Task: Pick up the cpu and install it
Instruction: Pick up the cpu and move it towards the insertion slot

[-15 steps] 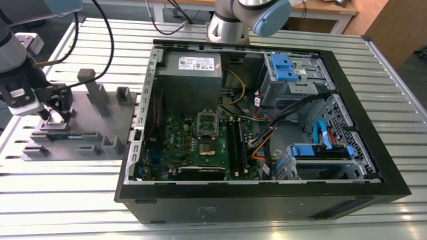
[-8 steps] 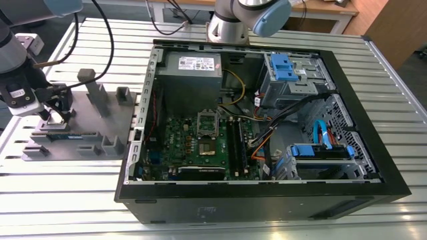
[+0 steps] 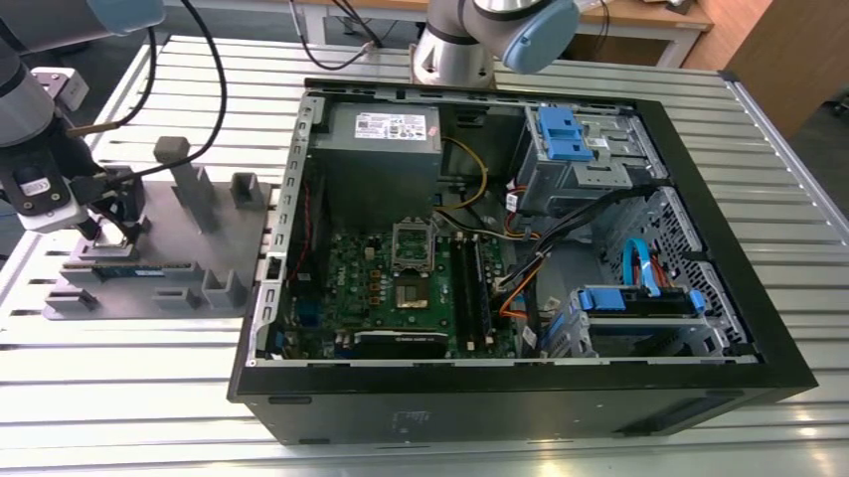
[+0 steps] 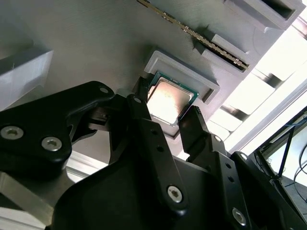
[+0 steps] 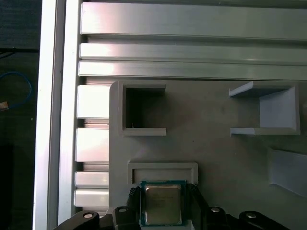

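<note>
The cpu (image 5: 163, 203), a small square chip with a shiny metal top and a thin green rim, lies in a shallow grey holder (image 5: 162, 168) on the grey fixture plate (image 3: 199, 234). In the exterior view that plate lies to the left of the open computer case. My gripper (image 5: 163, 207) is low over the holder, with a black finger (image 5: 134, 203) on each side of the chip. The second wrist view shows the cpu (image 4: 169, 98) between the same fingertips (image 4: 191, 117) of my gripper (image 4: 168, 103). My gripper (image 3: 113, 234) sits at the plate's left end.
The open case (image 3: 531, 229) holds the motherboard with its metal socket frame (image 3: 414, 241), cables and blue drive bays. A memory stick (image 3: 133, 270) rests in a slot on the plate, near my gripper. Grey upright holders (image 3: 186, 174) stand on the plate. A second arm's base (image 3: 464, 40) stands behind the case.
</note>
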Robot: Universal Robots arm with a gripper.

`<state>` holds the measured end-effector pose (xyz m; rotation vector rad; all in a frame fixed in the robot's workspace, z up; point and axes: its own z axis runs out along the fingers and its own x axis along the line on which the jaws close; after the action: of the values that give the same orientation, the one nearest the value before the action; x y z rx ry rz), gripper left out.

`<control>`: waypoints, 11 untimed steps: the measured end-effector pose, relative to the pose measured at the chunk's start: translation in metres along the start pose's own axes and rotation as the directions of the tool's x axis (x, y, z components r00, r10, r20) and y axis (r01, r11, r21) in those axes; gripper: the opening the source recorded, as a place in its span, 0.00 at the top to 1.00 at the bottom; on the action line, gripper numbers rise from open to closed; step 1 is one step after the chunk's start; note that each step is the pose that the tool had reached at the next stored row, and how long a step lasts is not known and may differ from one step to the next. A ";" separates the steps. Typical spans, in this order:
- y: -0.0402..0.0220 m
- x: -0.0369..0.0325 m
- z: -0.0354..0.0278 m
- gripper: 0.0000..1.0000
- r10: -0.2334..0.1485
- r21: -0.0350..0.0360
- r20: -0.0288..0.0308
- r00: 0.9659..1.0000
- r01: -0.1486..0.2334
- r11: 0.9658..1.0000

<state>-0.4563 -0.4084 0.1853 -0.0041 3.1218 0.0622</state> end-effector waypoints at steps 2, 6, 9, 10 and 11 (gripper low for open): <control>0.0000 0.0000 0.0002 0.47 0.000 0.000 0.000 1.000 0.000 1.000; 0.0000 0.0000 -0.0004 0.47 0.000 0.000 0.000 1.000 0.000 1.000; 0.0000 0.0000 -0.0014 0.47 0.000 0.000 0.000 1.000 0.000 1.000; 0.0001 0.0000 -0.0014 0.47 0.000 0.000 0.000 1.000 0.000 1.000; 0.0001 0.0000 -0.0015 0.47 0.000 0.000 0.000 1.000 0.000 1.000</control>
<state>-0.4563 -0.4085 0.1868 -0.0037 3.1217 0.0624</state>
